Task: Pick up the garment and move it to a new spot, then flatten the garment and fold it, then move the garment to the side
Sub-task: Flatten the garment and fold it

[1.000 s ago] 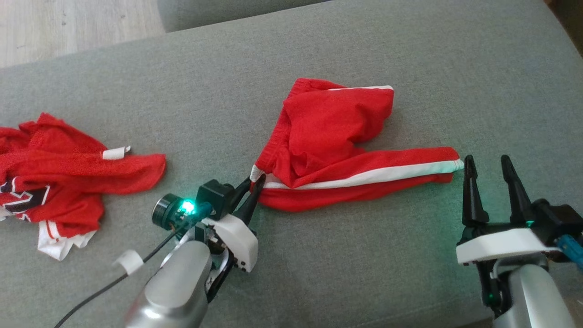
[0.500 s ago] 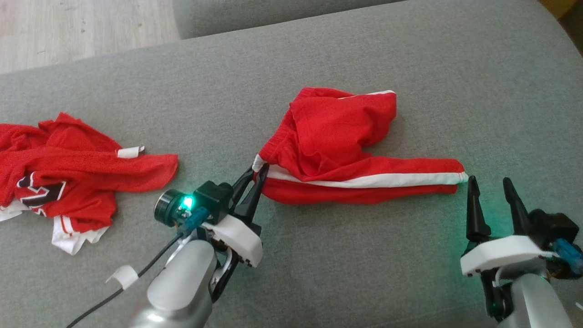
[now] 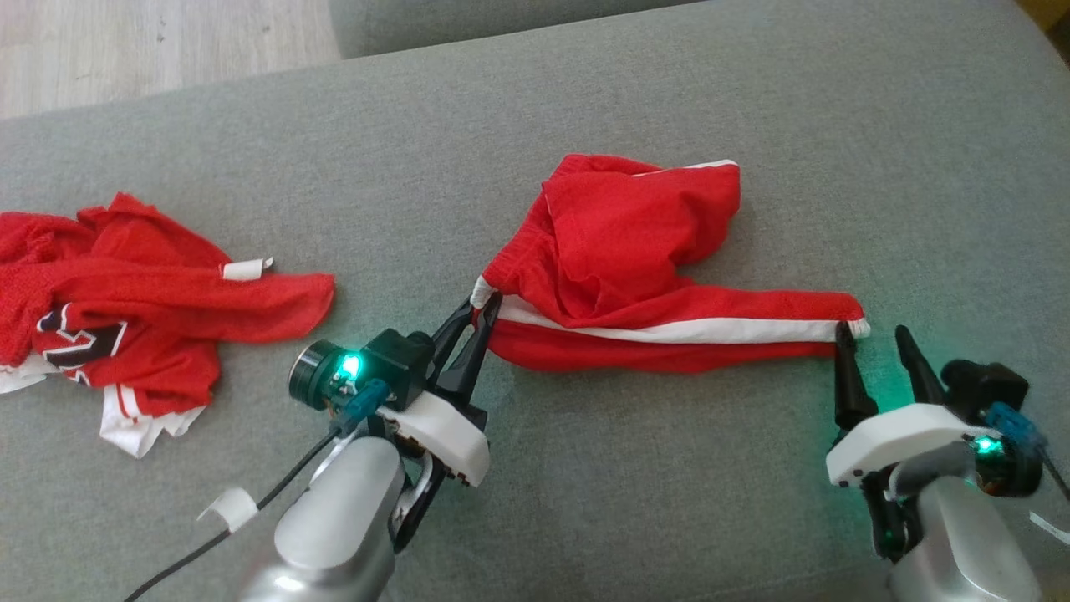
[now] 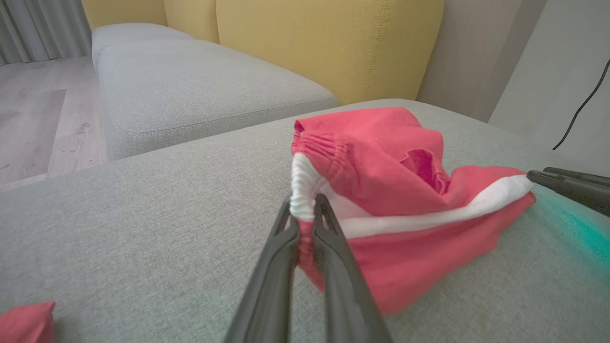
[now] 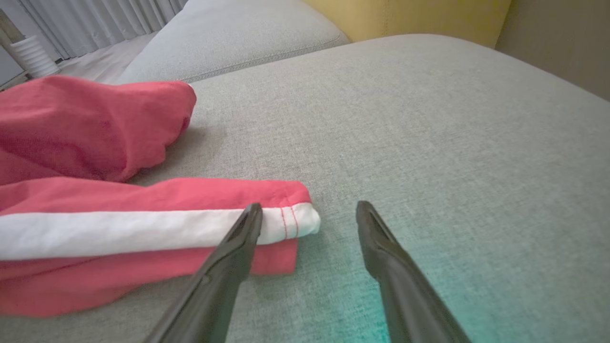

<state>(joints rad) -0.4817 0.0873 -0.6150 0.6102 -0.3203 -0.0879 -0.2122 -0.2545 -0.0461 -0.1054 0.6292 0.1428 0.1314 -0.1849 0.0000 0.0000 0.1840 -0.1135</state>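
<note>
The garment [image 3: 635, 267] is a pair of red shorts with a white side stripe, lying bunched on the grey sofa cushion [image 3: 585, 502]. My left gripper [image 3: 483, 303] is shut on the white waistband corner at the garment's left end and holds it slightly raised; the left wrist view shows the gripper [image 4: 305, 214] pinching the gathered band of the garment [image 4: 405, 200]. My right gripper [image 3: 871, 334] stands open at the leg's hem end. In the right wrist view the gripper [image 5: 310, 209] has its left finger over the white stripe of the garment [image 5: 119, 228] and its right finger on bare cushion.
A second heap of red clothing [image 3: 125, 309] with white trim and dark lettering lies at the far left of the cushion. Wooden floor [image 3: 125, 42] shows beyond the cushion's far edge. Another grey seat [image 4: 190, 81] and yellow back cushions [image 4: 333, 43] stand behind.
The head camera has shifted a little. My right gripper has slid left relative to the shorts, so the hem end now lies between its open fingers. The left gripper keeps its hold.
</note>
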